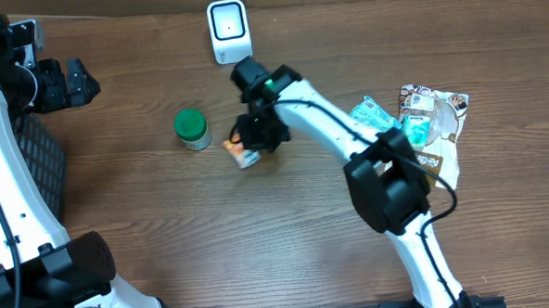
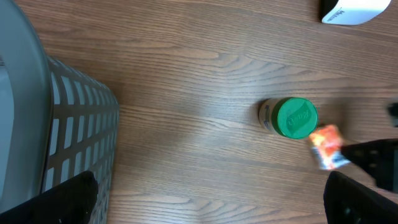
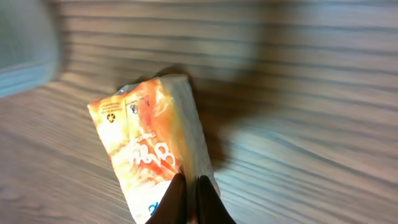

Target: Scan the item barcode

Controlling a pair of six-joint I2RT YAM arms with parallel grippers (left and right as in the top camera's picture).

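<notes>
The item is a small orange and white packet (image 1: pixel 243 153), lying near the middle of the table. My right gripper (image 1: pixel 255 136) is shut on it. In the right wrist view the two dark fingertips (image 3: pixel 189 190) pinch the packet (image 3: pixel 149 140) at its right edge; no barcode shows on the printed face. The white scanner (image 1: pixel 227 31) stands at the table's far edge, above the packet. My left gripper (image 1: pixel 72 82) hangs open at the far left, away from the packet (image 2: pixel 326 147). Its fingers (image 2: pixel 68 199) stand wide apart over bare wood.
A green-lidded jar (image 1: pixel 192 128) stands just left of the packet. A pile of other snack packets (image 1: pixel 426 124) lies at the right. A slatted grey basket (image 2: pixel 68 137) sits at the left edge, under the left arm.
</notes>
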